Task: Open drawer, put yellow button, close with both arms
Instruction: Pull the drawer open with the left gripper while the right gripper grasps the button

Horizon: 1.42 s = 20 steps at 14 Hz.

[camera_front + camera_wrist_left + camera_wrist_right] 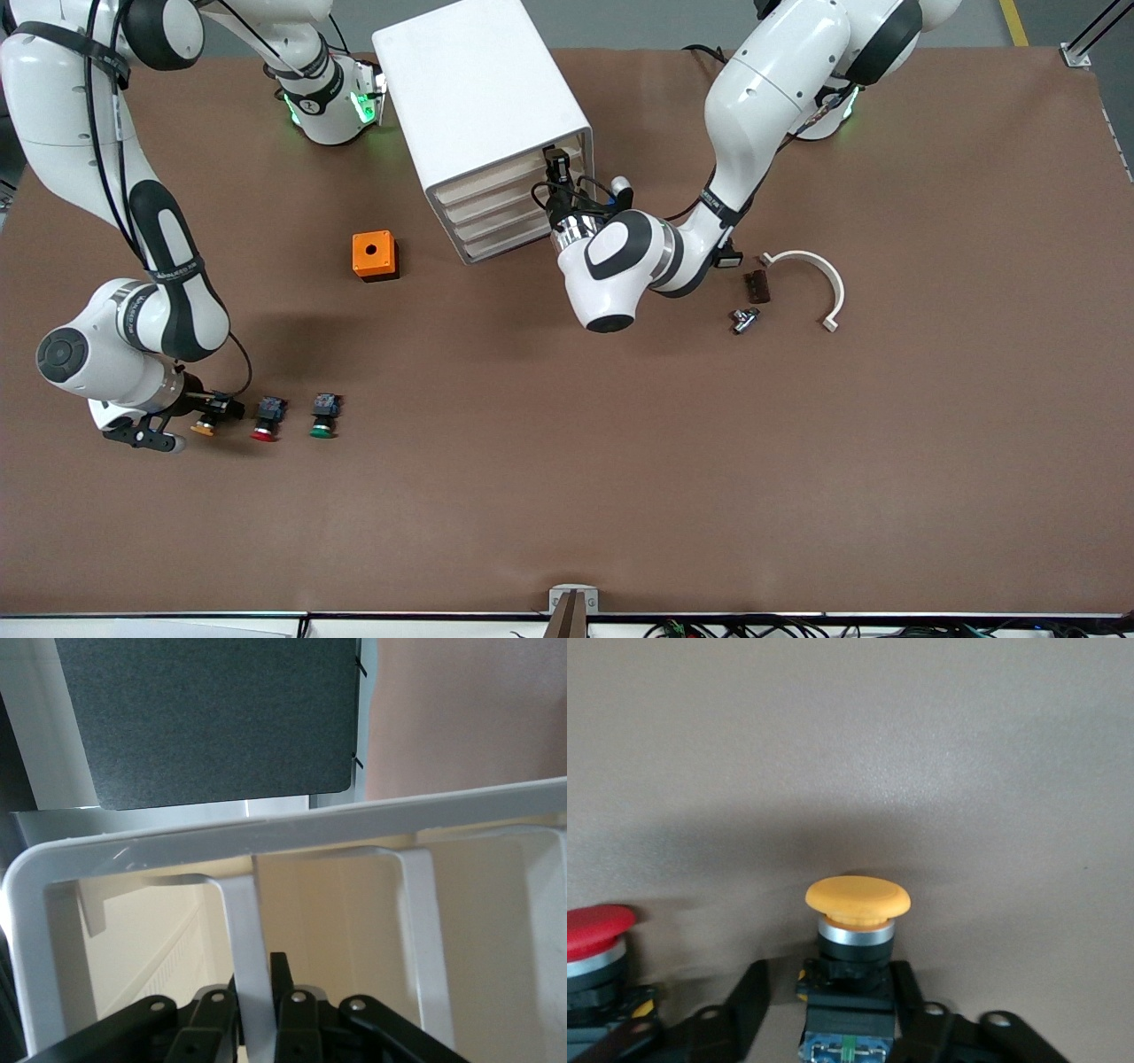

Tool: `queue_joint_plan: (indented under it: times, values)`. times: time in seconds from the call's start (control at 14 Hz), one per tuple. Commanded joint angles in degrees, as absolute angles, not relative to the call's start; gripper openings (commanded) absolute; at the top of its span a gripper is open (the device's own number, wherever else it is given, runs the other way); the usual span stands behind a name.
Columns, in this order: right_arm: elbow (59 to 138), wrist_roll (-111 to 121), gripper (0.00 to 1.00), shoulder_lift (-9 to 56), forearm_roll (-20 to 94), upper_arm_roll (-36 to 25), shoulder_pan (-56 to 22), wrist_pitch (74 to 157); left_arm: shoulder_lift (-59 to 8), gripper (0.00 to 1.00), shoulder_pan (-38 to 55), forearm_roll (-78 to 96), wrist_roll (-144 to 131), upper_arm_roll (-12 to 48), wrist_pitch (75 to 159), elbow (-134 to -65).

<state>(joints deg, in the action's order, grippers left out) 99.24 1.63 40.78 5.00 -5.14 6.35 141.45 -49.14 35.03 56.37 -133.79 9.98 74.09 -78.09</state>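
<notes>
Meanwhile, at the white cabinet (478, 97), the left pincer (556, 168) is pressed together on the thin white handle (248, 974) of the top drawer (509, 177), whose cream front stands directly before its fingers (297, 1019). Toward the right arm's end of the counter (620, 461), the right pincer (213, 415) sits low, its black fingers (740, 1010) on either side of the yellow button's (857, 930) black body; whether they press it cannot be told. Just beside that pincer stands a red-capped button (266, 421), then a green-capped one (323, 418). An orange cube (374, 255) rests near the cabinet. Near the left arm's elbow lie a curved white piece (819, 275), a small brown block (757, 285) and a metal part (744, 319).
</notes>
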Motion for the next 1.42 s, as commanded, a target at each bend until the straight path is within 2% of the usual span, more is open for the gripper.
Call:
queue_joint_plan:
  times: [0.0,0.07,0.14,0.71,1.14,1.35]
  values:
    - [98.61,2.2,0.1,41.13,5.71,-4.83,6.42,140.89,-49.75,0.1,33.85,57.3,-134.74,9.14,73.65,-77.34]
    - [98.53,2.02,0.03,41.05,5.71,-4.83,6.15,140.8,-49.66,0.1,33.58,57.22,-135.35,9.14,73.57,-77.34]
    - [98.26,2.02,0.01,40.96,5.71,-4.83,6.07,140.71,-49.66,0.1,33.23,56.96,-135.87,9.14,73.56,-77.43]
    - [95.98,2.29,0.0,40.17,5.63,-4.83,6.07,134.92,-49.66,0.1,27.08,56.87,-135.79,9.14,73.56,-77.34]
    - [97.2,1.41,0.01,32.8,8.87,-4.66,5.89,126.14,-49.66,0.12,23.03,57.57,-135.62,9.14,73.65,-77.08]
    - [97.21,-1.56,0.02,25.95,11.68,-4.75,4.75,116.84,-49.66,0.12,21.27,59.15,-135.53,9.14,73.83,-76.9]
